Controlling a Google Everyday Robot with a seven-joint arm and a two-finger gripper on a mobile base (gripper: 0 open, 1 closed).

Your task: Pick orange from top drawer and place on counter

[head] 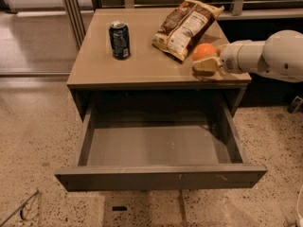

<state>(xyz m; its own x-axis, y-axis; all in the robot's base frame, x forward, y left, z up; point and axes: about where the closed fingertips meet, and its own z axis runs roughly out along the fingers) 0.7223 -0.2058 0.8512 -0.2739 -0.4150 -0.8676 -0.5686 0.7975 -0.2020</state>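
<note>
The orange (pixel 203 51) is at the right side of the tan counter (pixel 142 67), right next to the chip bag. My gripper (pixel 202 58) reaches in from the right on a white arm and is shut on the orange, with one beige finger (pixel 204 66) in front of it, low over the counter's right front corner. I cannot tell whether the orange rests on the counter or hangs just above it. The top drawer (pixel 161 176) is pulled fully out below, and its grey floor holds nothing.
A dark blue soda can (pixel 119 39) stands upright on the counter's left half. A brown and white chip bag (pixel 184 26) lies at the back right. A speckled terrazzo floor surrounds the cabinet, with a metal post at the back left.
</note>
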